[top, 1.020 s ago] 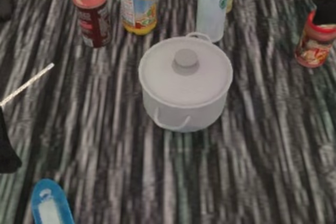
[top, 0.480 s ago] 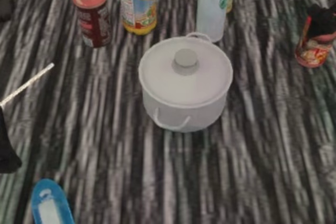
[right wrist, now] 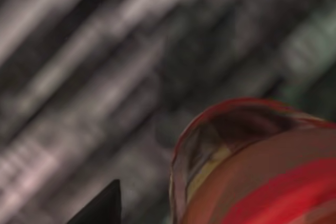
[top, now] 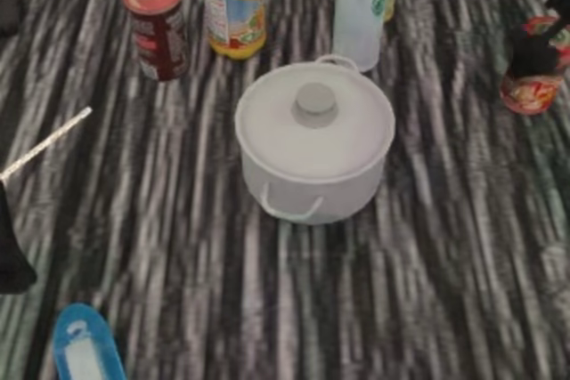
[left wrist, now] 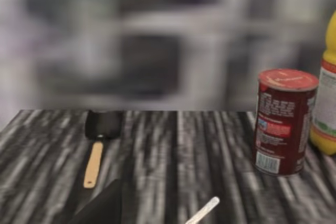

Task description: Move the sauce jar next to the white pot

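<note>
The sauce jar (top: 532, 95), squat with a red-orange label, stands near the table's far right edge, well to the right of the white pot (top: 314, 144), which sits at mid-table with its lid on. My right gripper (top: 537, 52) is down over the jar's top and hides the lid. In the right wrist view the jar (right wrist: 262, 171) fills the near corner. One dark finger (right wrist: 102, 208) stands beside it with a gap between, so the gripper is open. My left gripper (top: 11, 260) is parked at the left edge.
A dark-red can (top: 158, 27), a yellow bottle (top: 232, 2) and a tall white bottle (top: 361, 6) line the far edge behind the pot. A blue object (top: 85, 349) lies front left. A thin white rod (top: 49, 141) and a wooden-handled spatula (left wrist: 97, 145) are at the left.
My right gripper has come in from the far right corner and lowered over the sauce jar's top. The jar, the pot and the left arm have not moved.
</note>
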Robot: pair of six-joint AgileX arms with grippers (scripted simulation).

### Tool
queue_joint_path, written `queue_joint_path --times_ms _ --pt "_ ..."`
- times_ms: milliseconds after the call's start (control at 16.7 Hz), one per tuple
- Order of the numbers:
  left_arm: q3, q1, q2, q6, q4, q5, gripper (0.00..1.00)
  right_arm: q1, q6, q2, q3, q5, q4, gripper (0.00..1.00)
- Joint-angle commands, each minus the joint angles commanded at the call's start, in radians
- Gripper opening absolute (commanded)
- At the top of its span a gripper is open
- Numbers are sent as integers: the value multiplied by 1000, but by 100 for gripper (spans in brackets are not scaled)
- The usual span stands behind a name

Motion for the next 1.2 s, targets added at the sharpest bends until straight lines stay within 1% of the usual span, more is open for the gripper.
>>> queue_joint_path --times_ms 300,1080,1140,1200 --pt "0 0 0 0 0 0 100 3 3 7 -18 1 25 100" --pt "0 0 0 0 0 0 100 3 3 7 -18 1 25 2" --pt "0 0 0 0 0 0 100 3 3 7 -18 1 25 0" --pt "0 0 0 0 0 0 100 3 3 7 -18 1 25 0"
